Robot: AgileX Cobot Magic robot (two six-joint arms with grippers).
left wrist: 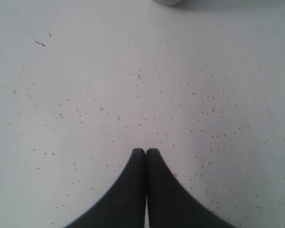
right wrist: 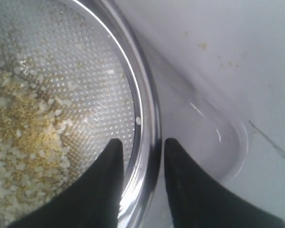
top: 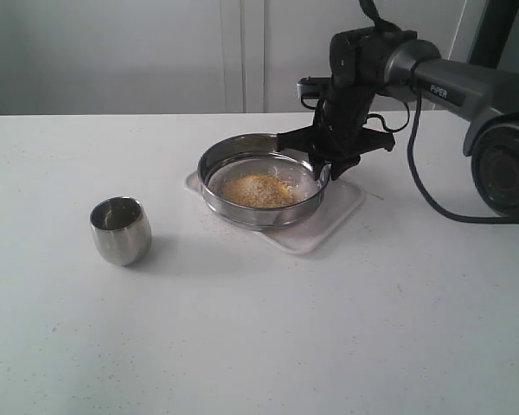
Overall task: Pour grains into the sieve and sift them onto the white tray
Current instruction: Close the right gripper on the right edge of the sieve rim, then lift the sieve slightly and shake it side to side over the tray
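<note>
The sieve (top: 233, 210) rests on the white tray (top: 333, 218), with a heap of yellow-tan grains (top: 258, 189) in the middle of its mesh. My right gripper (top: 329, 169) hangs over the sieve's right rim. In the right wrist view the sieve rim (right wrist: 149, 95) runs between the two fingers of that gripper (right wrist: 143, 142), one inside over the mesh and one outside over the tray (right wrist: 218, 137). Small gaps show on both sides, so it stands open. The grains (right wrist: 19, 142) lie to the inner side. My left gripper (left wrist: 146, 151) is shut and empty over the bare table.
A small rounded steel cup (top: 120, 230) stands upright on the table to the left of the tray. Stray grains (left wrist: 204, 109) are scattered on the white table under the left gripper. A wall closes the back of the table.
</note>
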